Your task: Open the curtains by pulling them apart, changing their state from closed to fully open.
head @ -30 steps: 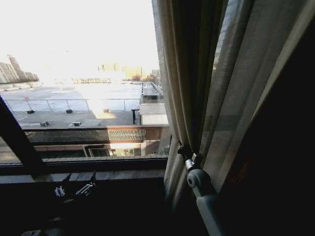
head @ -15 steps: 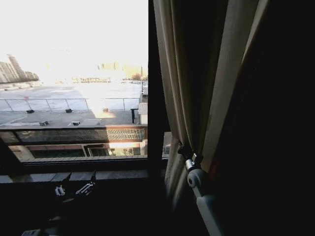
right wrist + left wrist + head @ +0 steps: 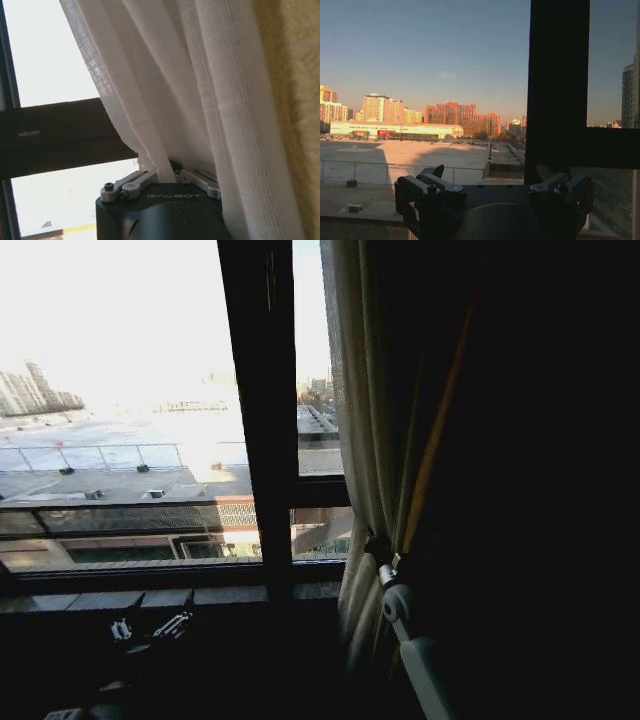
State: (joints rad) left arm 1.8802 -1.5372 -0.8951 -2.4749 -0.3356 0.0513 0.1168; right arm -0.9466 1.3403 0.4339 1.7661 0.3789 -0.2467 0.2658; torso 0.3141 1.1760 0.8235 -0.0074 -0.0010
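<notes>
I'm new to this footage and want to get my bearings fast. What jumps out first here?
The bright window with its sunlit rooftops and skyline fills the left of the head view, crossed by a dark window frame bar. On the right, the sheer off-white curtain hangs bunched in tall pleats, with the right tool shut on a fold low down. The left tool sits low by the sill, open and holding nothing.

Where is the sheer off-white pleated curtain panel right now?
In the head view, the sheer off-white pleated curtain panel hangs bunched right of the dark vertical window frame bar, its lower folds pinched in the right claw.
</notes>
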